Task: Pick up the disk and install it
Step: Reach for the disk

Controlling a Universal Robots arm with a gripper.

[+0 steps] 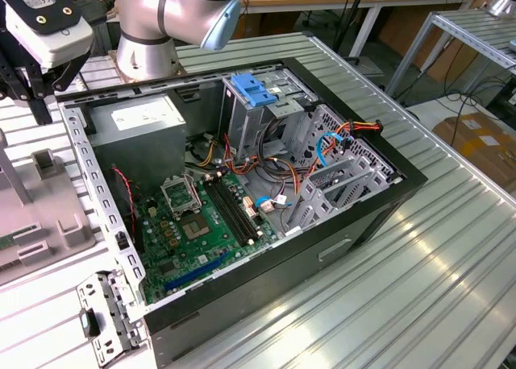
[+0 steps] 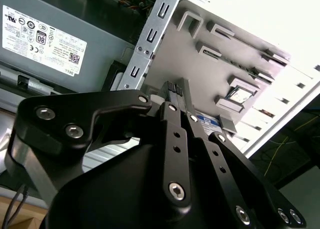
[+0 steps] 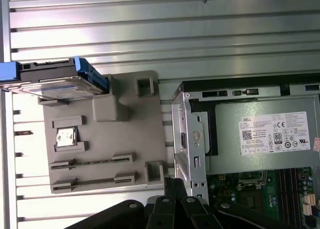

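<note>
The black gripper hung with its fingers pressed together and nothing between them, above a grey plastic fixture plate beside the open computer case. The flat dark hard disk with blue side rails rested at one end of that plate, on the ribbed metal tabletop, well apart from the gripper.

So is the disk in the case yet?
Out: the disk rests on the grey fixture plate beside the open computer case, not inside it.
</note>
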